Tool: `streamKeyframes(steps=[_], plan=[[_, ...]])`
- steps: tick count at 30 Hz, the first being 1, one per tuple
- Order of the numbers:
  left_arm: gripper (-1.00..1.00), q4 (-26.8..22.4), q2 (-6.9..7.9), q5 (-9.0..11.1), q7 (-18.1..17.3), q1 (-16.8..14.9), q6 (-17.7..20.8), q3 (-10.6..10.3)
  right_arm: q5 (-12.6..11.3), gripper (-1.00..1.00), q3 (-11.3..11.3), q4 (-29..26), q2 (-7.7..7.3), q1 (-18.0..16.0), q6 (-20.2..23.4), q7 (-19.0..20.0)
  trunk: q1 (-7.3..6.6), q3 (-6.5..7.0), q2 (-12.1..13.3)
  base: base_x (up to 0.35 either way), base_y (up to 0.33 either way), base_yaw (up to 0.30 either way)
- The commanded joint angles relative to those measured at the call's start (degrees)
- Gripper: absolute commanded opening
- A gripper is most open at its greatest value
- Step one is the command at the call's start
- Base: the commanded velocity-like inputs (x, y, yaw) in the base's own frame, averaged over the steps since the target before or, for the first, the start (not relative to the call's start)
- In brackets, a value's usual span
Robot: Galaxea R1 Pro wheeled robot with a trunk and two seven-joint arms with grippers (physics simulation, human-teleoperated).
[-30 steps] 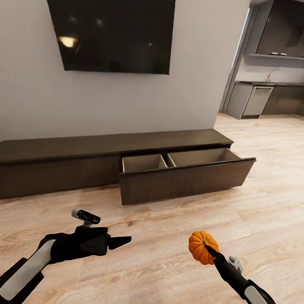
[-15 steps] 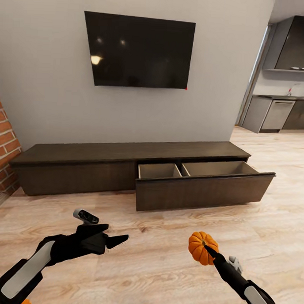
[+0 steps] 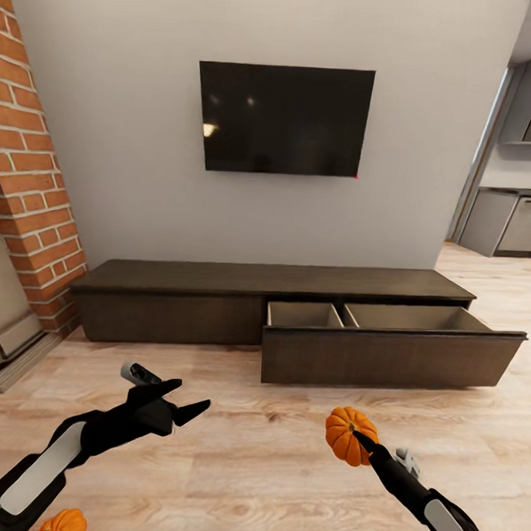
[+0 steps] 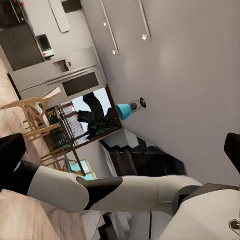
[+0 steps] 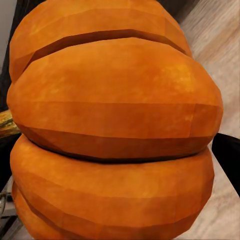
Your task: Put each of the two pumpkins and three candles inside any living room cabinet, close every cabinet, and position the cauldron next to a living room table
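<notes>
Pale wall, black television (image 3: 285, 119) and red brick chimney (image 3: 34, 170) framed the living room, with light plank floor (image 3: 234, 442) running up to the long, low dark-brown cabinet (image 3: 218, 294). Its right-hand drawer (image 3: 389, 352) stood pulled out, two beige compartments open to the ceiling and nothing visible inside them.

The right gripper (image 3: 360, 438) was clamped on a pumpkin (image 3: 349, 434), held above the floor. From that gripper the open drawer lay straight ahead and a little to the right, its long axis running crosswise to the robot's line of approach; the right arm was plainly the nearer one (the floor between them looked bare). The pumpkin was squat, deep orange, ribbed in broad lobes, and the right wrist view caught a bit of brownish stem at its side.

The left gripper (image 3: 183, 408) hung with fingers parted, carrying nothing. A second pumpkin (image 3: 63, 522) sat low beside the left forearm.
</notes>
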Motion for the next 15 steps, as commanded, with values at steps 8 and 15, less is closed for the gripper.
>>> streamKeyframes(steps=[8,15], plan=[[1.0,8.1,3.72,-0.8,0.3,-0.1,-0.1,5.4,-0.6,-1.0,0.1,0.0,0.04,0.0,0.6,0.1,-0.22,1.73,0.1,0.0,0.0,0.254],[1.0,11.0,4.21,-5.9,1.7,-0.1,-0.3,9.3,-0.5,-1.0,0.3,0.0,0.05,0.0,0.6,0.0,-0.59,3.24,0.6,0.0,0.0,0.254]])
